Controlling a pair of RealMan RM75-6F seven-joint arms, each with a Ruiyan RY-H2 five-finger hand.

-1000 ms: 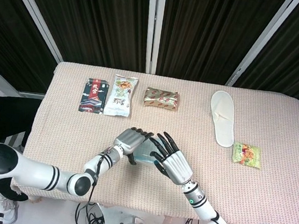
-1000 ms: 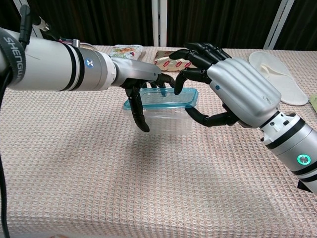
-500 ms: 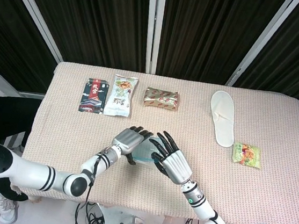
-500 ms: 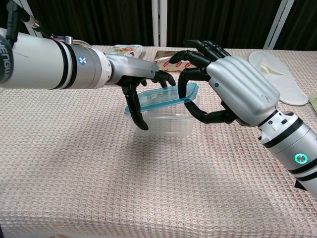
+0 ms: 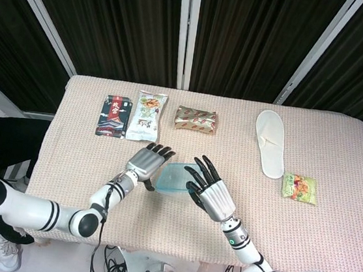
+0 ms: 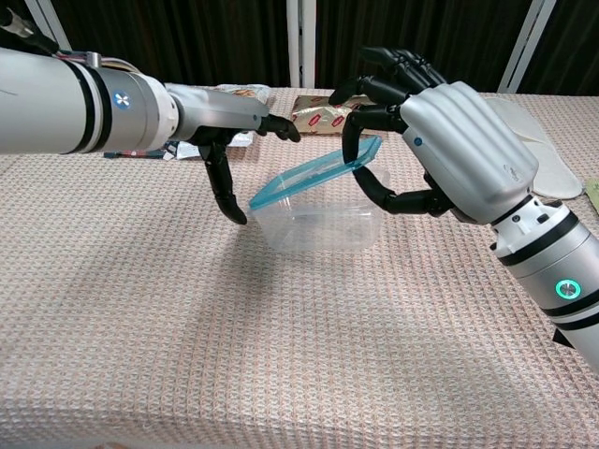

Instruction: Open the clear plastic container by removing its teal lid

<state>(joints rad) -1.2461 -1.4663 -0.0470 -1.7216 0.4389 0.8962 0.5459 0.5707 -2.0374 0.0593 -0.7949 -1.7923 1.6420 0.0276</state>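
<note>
While right robot hand (image 6: 440,150) pinches tilted teal lid (image 6: 316,171) – plainest from chest – left robot hand (image 6: 229,140) hangs spread, empty.

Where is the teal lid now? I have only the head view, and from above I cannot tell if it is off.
Observer: In the chest view the teal lid is tilted: the right hand pinches its raised end, the low end sits at the clear container's rim.
Operator: Does the left hand hold the container?
Observer: No, the left hand is beside it, fingers spread, not touching.
Operator: Is the container lifted?
Observer: No, it stands on the tablecloth.
</note>
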